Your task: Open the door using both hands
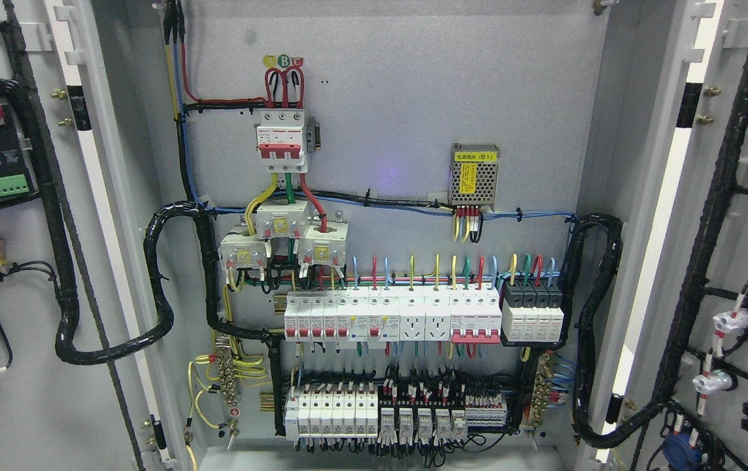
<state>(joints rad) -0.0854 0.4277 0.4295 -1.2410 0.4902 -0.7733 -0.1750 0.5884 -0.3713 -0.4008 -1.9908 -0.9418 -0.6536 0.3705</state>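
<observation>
Cabinet (pixel 387 98) wide open: left door (pixel 14 261) and right door (pixel 740 261) both swung fully back, breakers (pixel 390 317) exposed. Opening looks done. No hands in view, so fingers' state unknown. Next: probably nothing beyond holding clear.

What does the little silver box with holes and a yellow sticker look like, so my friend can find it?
Look at the grey back panel inside the open cabinet. Right of the middle, above the long rows of white switches, sits the silver box. Only it has a mesh of holes and yellow labels.
</observation>
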